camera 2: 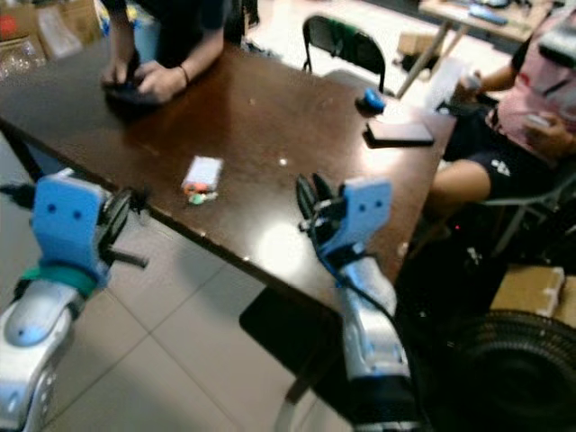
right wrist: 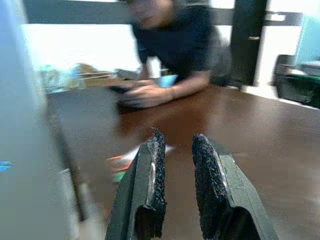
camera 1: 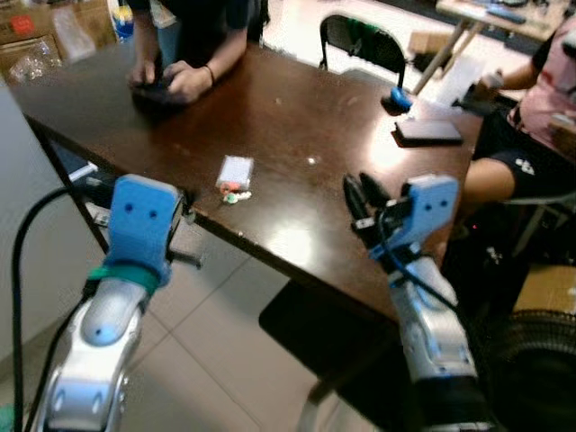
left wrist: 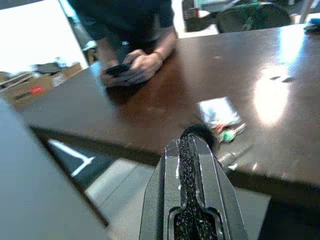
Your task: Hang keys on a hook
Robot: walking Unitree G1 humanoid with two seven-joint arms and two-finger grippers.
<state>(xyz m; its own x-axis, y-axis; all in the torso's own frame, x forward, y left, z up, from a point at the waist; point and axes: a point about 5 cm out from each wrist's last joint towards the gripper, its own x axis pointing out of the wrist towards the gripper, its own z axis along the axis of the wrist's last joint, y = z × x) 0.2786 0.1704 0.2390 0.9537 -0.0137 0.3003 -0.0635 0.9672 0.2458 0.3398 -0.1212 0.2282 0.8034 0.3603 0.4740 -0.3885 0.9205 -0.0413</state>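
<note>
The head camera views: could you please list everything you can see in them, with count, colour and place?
table: one, dark brown, ahead of the robot
keys: one small bunch, with green and orange parts, near the table's front edge
packet: one, clear, touching the keys on their far side
box-like thing: one, grey-topped, flat on the table's right end
blue thing: one, at the far right edge, too blurred to identify
chair: one, black, behind the table
boxes: brown cardboard, far left
people: two; one in black at the far side, one in pink seated on the right
left hand: blue and black, shut, short of the keys
right hand: blue and black, slightly open, over the table's near edge
</note>
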